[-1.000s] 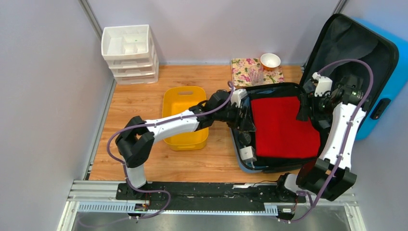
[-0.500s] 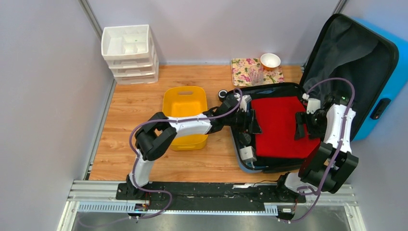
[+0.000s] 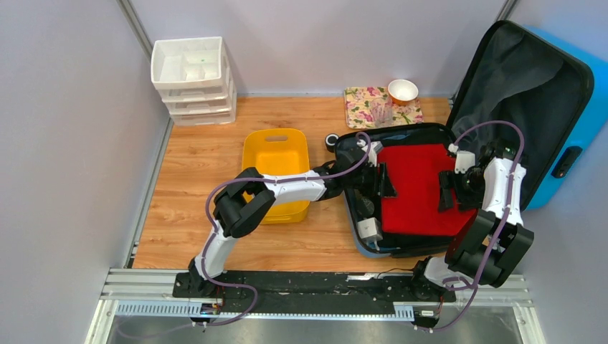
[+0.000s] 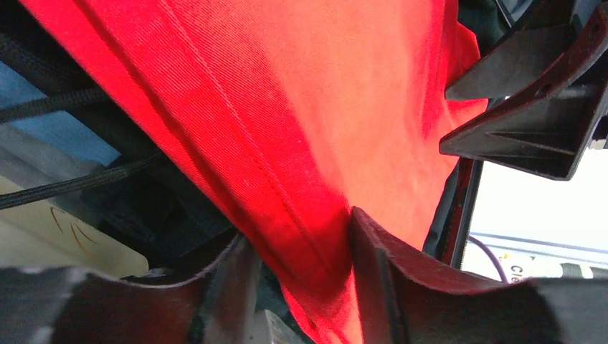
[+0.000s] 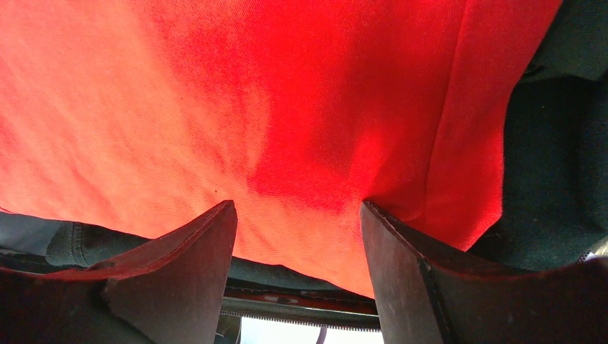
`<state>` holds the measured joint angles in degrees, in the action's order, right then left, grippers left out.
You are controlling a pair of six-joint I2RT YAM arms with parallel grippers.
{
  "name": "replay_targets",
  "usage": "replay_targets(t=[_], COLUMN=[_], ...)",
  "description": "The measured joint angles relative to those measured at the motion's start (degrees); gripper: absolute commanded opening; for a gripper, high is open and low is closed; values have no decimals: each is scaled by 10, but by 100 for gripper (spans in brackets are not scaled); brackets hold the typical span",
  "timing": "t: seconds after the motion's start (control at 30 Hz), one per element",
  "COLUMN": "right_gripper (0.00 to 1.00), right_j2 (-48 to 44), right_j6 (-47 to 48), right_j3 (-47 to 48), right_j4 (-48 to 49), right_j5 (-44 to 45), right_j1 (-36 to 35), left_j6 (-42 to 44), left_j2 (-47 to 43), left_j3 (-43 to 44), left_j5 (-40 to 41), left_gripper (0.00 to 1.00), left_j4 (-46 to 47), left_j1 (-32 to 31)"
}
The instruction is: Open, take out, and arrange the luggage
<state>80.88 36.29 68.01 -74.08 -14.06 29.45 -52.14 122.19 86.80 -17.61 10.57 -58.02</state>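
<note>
Surveying the overhead view first, we find the luggage (image 3: 581, 107) open at the 3 o'clock side of the table (image 3: 201, 215), lid propped up toward 1 o'clock, base shell flat. A folded red cloth (image 3: 419, 190) fills most of the base. The left tool (image 3: 382, 180) sits at its 9 o'clock edge and the right tool (image 3: 448, 190) at its 3 o'clock edge. We judge the cloth light, limp and prone to sagging or unfolding, so opposite edges are the sound places to take hold. The shell looks rigid and glossy, likely slippery. Open room lies at 9 o'clock: a yellow tub (image 3: 276, 161) just beside the shell, with bare wood nearer us. A floral tray (image 3: 362, 100) and a bowl (image 3: 403, 91) crowd 12 o'clock, and a white drawer unit (image 3: 192, 75) stands well apart at 11 o'clock.

Left wrist view: the fingers (image 4: 387, 279) straddle a raised ridge of the cloth, which touches both. Whether it is clamped we cannot tell. Black straps and the shell rim lie close at 9 o'clock, a snag risk on lifting.

Right wrist view: the fingers (image 5: 186, 272) stand spread, with cloth filling the gap between them, drawn into a fold against the right-hand one. Dark lining (image 5: 545, 179) shows at 3 o'clock, the cloth's hem just inside it.
</note>
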Motion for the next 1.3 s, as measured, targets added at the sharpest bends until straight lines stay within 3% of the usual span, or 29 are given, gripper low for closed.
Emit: replay_targets(t=[0.13,0.27,0.3,0.63,0.7,0.77,0.87,1.1,1.3], right_gripper=[70,71,71,73,73,75,75,58,52], right_j2=[0,0,0,-7,-9,-12,-20,-148,-318], right_j6=[0,0,0,0,0,2,18,90,104], right_j3=[1,5,7,97,116,123,123,56,-65], right_j4=[0,-3,-3,-30,-30,-30,-32,-31,-26], right_j5=[0,-2,-3,-66,-78,-89,-108,-196,-188], right_j1=[0,0,0,0,0,0,0,-26,-194], left_j6=[5,17,21,78,80,80,86,83,82], left_j2=[1,1,1,-20,-28,-37,-43,-66,-126], left_j3=[9,34,41,70,65,48,22,-29,-57], left_j5=[0,10,13,47,42,30,5,-39,-62], left_gripper=[40,5,2,0,16,43,57,62,68], left_j4=[-4,-37,-45,-132,-138,-137,-130,-106,-96], left_j1=[-2,-7,-8,-11,-4,5,23,62,97])
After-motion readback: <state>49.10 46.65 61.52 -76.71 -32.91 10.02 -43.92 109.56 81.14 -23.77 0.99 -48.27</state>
